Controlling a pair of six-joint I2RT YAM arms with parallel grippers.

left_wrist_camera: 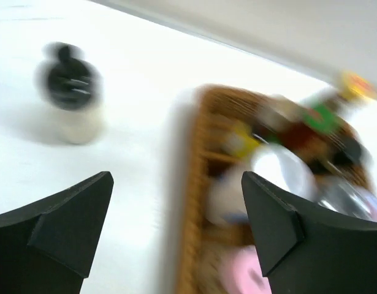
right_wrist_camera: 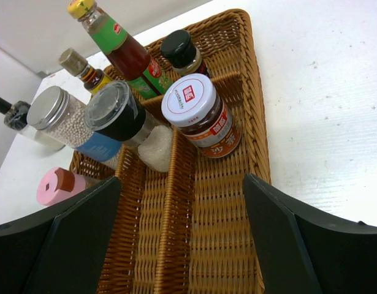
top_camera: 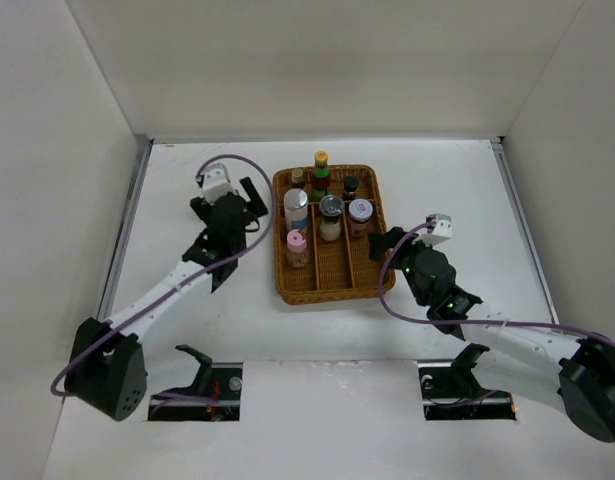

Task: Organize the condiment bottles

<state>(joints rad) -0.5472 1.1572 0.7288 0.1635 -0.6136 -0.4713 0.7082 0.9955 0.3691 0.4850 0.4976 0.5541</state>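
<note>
My left gripper point(left_wrist_camera: 176, 184) has its fingers spread wide with nothing between them; its wrist view is badly blurred. It hangs over the white table point(top_camera: 187, 300) just left of the wicker tray point(right_wrist_camera: 237, 202). A pale bottle with a black top point(left_wrist_camera: 70, 95) stands alone on the table outside the tray's left side, apart from those fingers.

My right gripper point(right_wrist_camera: 182, 184) is also spread and holds nothing; it points into the tray from the near right corner. Seven condiment bottles stand upright in the tray's three long lanes and the cross compartment behind them:
- In the right lane I see the red-and-white-capped jar point(right_wrist_camera: 200, 116); the black-capped bottle point(right_wrist_camera: 179, 50) is behind it.
- In the middle lane there is a dark-lidded jar of white grains point(right_wrist_camera: 124, 119); the tall yellow-capped sauce bottle point(right_wrist_camera: 124, 52) is behind it.
- In the left lane the pink-capped bottle point(right_wrist_camera: 56, 185) is nearest; then comes the silver-capped jar point(right_wrist_camera: 59, 116); a small tan-capped bottle point(right_wrist_camera: 84, 68) is behind them.
</note>
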